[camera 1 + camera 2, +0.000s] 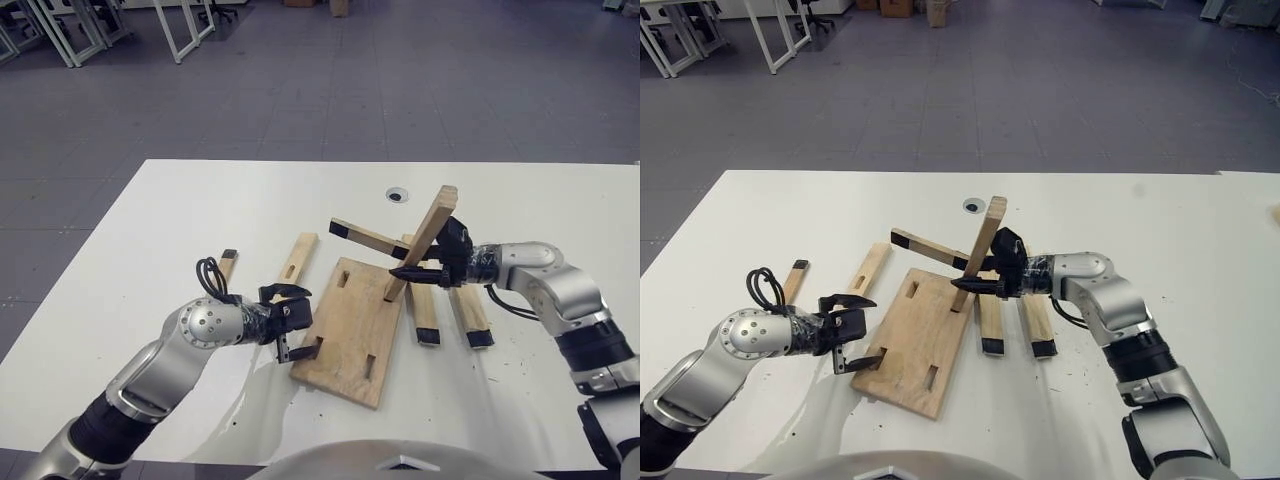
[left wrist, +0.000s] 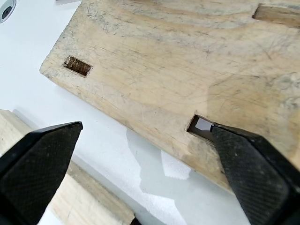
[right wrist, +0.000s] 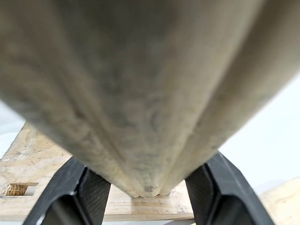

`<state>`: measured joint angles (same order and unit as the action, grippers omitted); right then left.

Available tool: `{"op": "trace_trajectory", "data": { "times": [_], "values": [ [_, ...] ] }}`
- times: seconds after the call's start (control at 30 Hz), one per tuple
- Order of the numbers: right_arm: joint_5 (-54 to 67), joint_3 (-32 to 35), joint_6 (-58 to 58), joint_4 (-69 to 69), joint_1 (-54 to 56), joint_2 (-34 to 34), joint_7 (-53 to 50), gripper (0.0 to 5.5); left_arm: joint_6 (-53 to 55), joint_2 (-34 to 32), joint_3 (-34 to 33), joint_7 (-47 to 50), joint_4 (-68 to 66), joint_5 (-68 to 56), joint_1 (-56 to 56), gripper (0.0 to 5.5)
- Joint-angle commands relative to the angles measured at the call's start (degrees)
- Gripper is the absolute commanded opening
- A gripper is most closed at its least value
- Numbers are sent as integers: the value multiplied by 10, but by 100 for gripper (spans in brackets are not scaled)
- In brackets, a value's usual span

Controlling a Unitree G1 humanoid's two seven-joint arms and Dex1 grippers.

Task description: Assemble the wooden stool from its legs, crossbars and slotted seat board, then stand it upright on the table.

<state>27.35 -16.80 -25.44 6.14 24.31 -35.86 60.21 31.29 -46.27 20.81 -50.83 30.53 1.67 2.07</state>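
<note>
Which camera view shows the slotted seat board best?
The left eye view: the whole seat board with its slots. The right eye view matches. The left wrist view gives one edge, the right wrist view a strip.

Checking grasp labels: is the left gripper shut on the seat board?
No: the left gripper stands open, straddling the seat board's edge.

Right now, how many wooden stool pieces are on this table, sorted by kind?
Slotted seat board: 1
Loose bars lying flat on the table: 4
Crossed bars held up by the right claw: 2
Total: 7
</note>
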Motion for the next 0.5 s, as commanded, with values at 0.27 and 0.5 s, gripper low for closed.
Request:
{"op": "trace_trajectory", "data": {
  "times": [0.27,0.5],
  "values": [
    [-51,15,-9,93,-27,11,-20,203,1,43,28,13,13,9,13,507],
    [-53,25,-5,46,-45,7,-19,243,9,49,27,21,15,9,13,507]
  ]
}}
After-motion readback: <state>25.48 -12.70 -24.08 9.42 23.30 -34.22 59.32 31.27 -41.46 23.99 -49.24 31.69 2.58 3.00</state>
